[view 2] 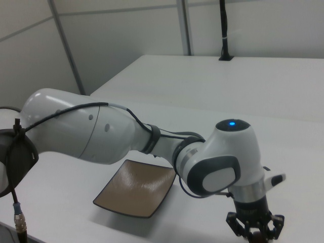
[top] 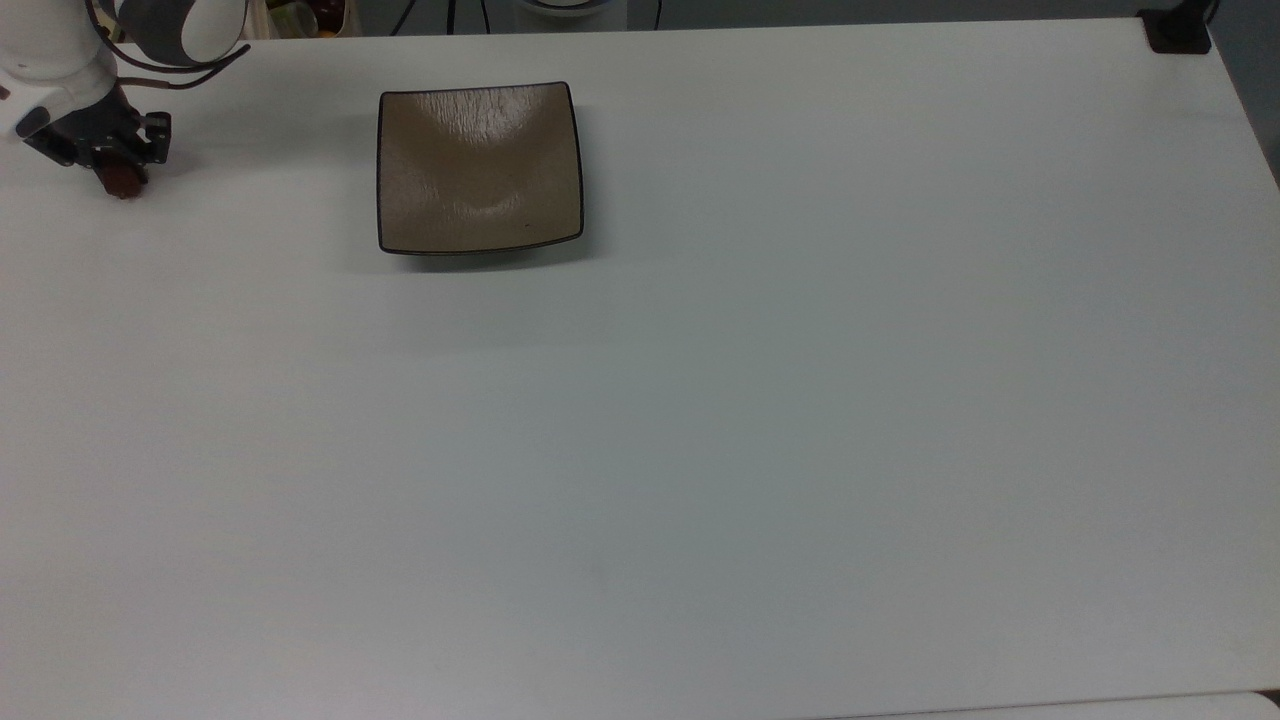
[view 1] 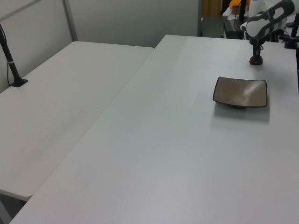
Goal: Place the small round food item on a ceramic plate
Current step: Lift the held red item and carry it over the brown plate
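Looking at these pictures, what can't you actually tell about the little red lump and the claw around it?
- Small round food item: mostly covered by the gripper in the top view; tiny in the left view.
- Whether it sits on the table or is lifted: unclear.
- Right view: the bottom edge cuts off the fingertips.

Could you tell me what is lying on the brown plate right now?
Nothing lies on the plate; its glazed surface is bare. The food lump sits apart by the gripper.

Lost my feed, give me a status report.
Gripper shut on the food item, low over the table. Ceramic plate bare, apart toward the top view's right. Path between unobstructed.
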Controlling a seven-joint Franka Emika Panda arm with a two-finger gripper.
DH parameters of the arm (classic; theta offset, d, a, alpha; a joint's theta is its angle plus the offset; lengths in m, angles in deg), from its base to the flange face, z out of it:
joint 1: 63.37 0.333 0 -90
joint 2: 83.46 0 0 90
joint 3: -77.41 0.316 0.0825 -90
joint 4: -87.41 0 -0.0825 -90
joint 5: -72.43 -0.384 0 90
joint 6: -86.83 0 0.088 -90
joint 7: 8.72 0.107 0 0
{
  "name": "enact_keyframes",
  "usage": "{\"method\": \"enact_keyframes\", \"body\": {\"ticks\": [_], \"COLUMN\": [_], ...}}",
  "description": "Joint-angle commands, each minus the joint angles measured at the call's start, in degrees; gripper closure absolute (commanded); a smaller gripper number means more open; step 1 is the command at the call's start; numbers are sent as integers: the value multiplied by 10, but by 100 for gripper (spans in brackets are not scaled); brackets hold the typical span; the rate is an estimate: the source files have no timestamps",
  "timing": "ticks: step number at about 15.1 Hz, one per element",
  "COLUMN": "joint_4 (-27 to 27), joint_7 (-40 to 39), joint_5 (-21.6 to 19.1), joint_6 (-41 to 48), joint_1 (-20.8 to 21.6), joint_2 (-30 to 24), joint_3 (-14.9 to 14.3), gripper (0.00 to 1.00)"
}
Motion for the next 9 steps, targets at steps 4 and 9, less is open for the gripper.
{"method": "enact_keyframes", "body": {"ticks": [4, 9], "joint_4": [2, -29], "joint_7": [1, 12], "joint_5": [-2, -3], "joint_6": [110, 236], "joint_1": [39, 61], "joint_2": [-90, -166], "joint_3": [4, 25], "gripper": [62, 61]}}
